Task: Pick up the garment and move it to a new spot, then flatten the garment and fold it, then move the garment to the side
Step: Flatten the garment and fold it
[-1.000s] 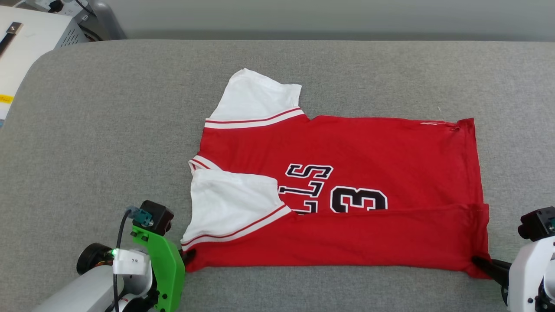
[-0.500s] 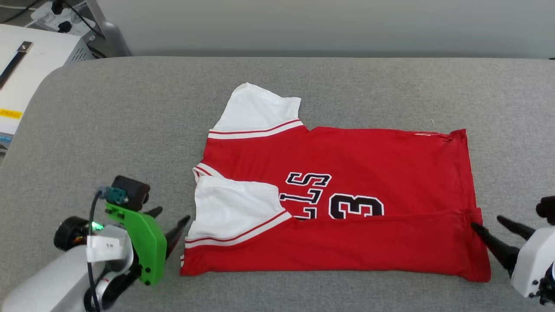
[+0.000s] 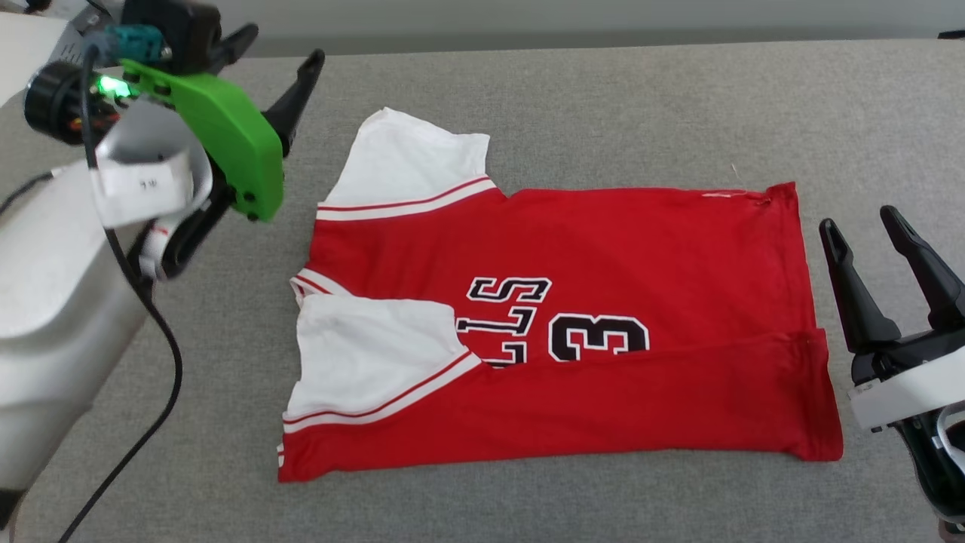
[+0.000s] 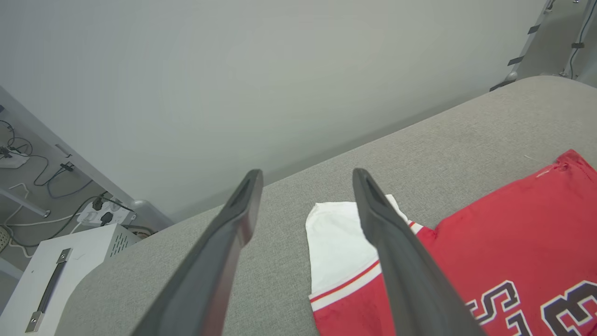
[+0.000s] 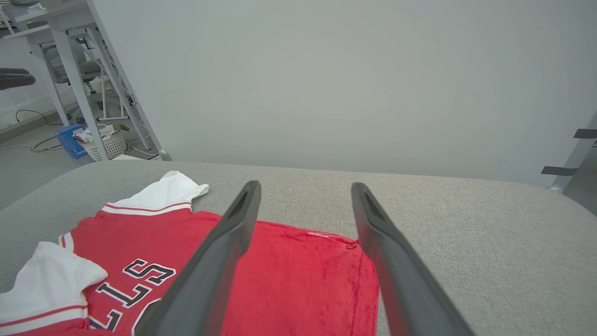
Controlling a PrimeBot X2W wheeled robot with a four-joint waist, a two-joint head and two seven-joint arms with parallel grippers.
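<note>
Both our grippers are spread & empty: left gripper (image 3: pixel 283 44) near the far white sleeve (image 3: pixel 411 162), right gripper (image 3: pixel 859 219) just beside the hem. Red T-shirt (image 3: pixel 573 249) lies on the gray pad (image 3: pixel 603 98), near edge folded over. Risk: if we pinch unevenly, 2nd fold skews & sleeve bunches.

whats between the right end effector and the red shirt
Only a bare strip of grey padded surface lies between the right end effector and the garment, beside its hem edge; the head view shows it.
</note>
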